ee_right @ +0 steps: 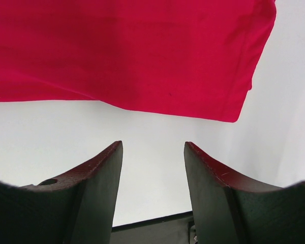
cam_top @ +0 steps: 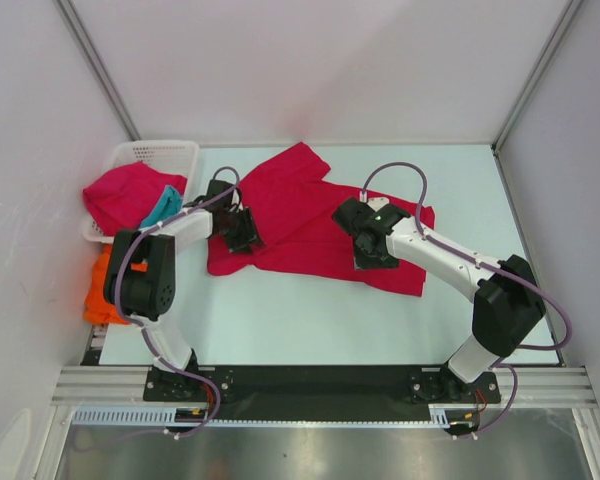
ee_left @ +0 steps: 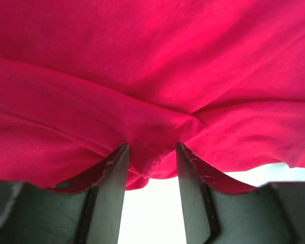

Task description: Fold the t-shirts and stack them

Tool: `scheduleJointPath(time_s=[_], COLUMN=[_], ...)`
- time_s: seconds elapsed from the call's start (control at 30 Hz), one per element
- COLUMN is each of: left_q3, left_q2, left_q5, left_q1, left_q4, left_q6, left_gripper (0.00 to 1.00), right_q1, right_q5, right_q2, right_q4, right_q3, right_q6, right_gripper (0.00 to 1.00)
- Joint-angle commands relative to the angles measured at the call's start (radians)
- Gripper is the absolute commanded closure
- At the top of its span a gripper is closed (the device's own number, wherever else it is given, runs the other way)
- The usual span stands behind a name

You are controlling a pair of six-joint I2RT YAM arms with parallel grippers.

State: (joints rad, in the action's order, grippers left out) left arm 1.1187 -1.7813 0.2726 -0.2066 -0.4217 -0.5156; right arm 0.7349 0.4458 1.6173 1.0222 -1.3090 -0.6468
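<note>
Closing on red t-shirt (ee_left: pixel 152 91), left tool (ee_left: pixel 152 155); right tool (ee_right: pixel 153 152) agape over table (ee_right: pixel 56 132).

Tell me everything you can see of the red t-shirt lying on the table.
The crimson t-shirt is soft, plain cloth, lying flat but rumpled across the table, one end reaching toward the far wall. A puckered tuck of its left edge sits between the left gripper's fingers; creases fan out from there. The right gripper is open short of its hemmed corner, not touching it.
</note>
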Motion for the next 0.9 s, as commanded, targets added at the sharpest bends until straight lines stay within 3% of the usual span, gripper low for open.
scheduleJointPath(time_s=[0.0, 0.17, 0.23, 0.43, 0.87], left_q3=[-0.01, -0.003, -0.002, 0.044, 0.055], left_q2=[-0.001, 0.006, 0.005, -0.007, 0.054], left_q5=[0.025, 0.027, 0.028, 0.033, -0.047], left_q1=[-0.011, -0.01, -0.011, -0.011, -0.011], left_q4=[0.044, 0.041, 0.043, 0.028, -0.029], left_q6=[-0.015, -0.014, -0.015, -0.012, 0.019], left_gripper=[0.55, 0.69, 0.83, 0.99, 1.0], right_q1=[-0.003, -0.003, -0.003, -0.005, 0.001], right_q5=[0.031, 0.027, 0.028, 0.031, 0.019], right_q2=[-0.01, -0.002, 0.001, 0.001, 0.006], right_q4=[0.015, 0.013, 0.015, 0.013, 0.003], right_q3=[-0.004, -0.007, -0.007, -0.006, 0.004], right_q6=[-0.007, -0.007, -0.007, -0.005, -0.011], right_gripper=[0.43, 0.43, 0.43, 0.43, 0.44])
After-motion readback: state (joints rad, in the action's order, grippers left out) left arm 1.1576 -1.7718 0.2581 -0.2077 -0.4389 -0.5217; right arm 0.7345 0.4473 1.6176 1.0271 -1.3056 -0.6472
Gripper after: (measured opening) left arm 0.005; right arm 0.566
